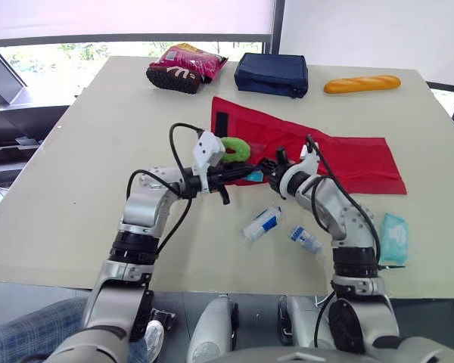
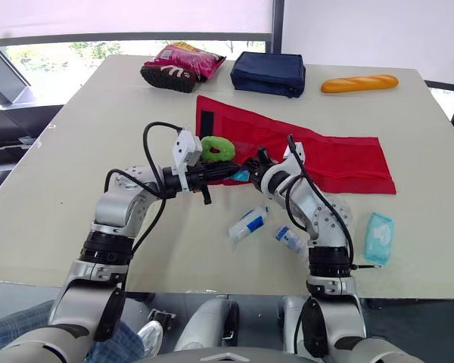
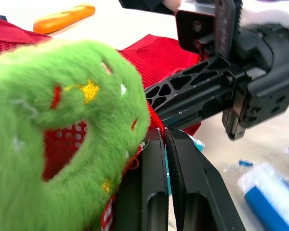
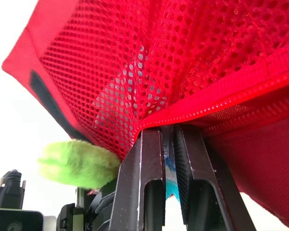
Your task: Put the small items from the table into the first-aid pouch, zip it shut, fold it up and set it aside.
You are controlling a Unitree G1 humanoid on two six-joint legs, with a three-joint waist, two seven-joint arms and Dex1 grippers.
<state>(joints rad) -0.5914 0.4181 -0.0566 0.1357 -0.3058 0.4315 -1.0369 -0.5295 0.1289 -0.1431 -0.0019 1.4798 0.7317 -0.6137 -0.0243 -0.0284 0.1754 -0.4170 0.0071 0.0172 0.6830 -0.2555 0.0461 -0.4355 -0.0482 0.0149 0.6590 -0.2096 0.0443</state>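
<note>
**Two claws meeting at the red pouch's near edge; three small items loose on the tabletop**

One first-aid pouch (image 1: 363,162), red, opened out flat across the middle of the pale tabletop (image 1: 83,151). Smooth cloth on its right part, open mesh toward the left, one black strip near its far left corner. One plush ring (image 1: 236,148), bright green and fuzzy with small yellow and red flecks, on the pouch's left part, just beside the left claw (image 1: 248,175).

Left claw narrow: two black fingers (image 3: 151,192) almost touching, a teal sliver (image 1: 256,176) in the slit, red hem at the tips. Hem or sliver pinched, cannot tell. Right claw (image 1: 269,166) facing it tip to tip, its two fingers (image 4: 149,183) closed on the pouch's corded red hem, mesh draped over them.

Three small items loose nearer than the pouch, right of centre:
- one white tube (image 1: 260,223) with blue print, lying slanted
- one smaller white-and-blue packet (image 1: 306,239) just right of it
- one soft teal tissue pack (image 1: 393,237) well to the right, close to the tabletop's near right edge

Four things along the far side:
- one crinkled pink-and-maroon snack bag (image 1: 186,66) at left
- one dark brown shoe-like thing against the bag
- one boxy navy case (image 1: 272,73) in the middle
- one long golden baguette (image 1: 362,84) at right
</note>
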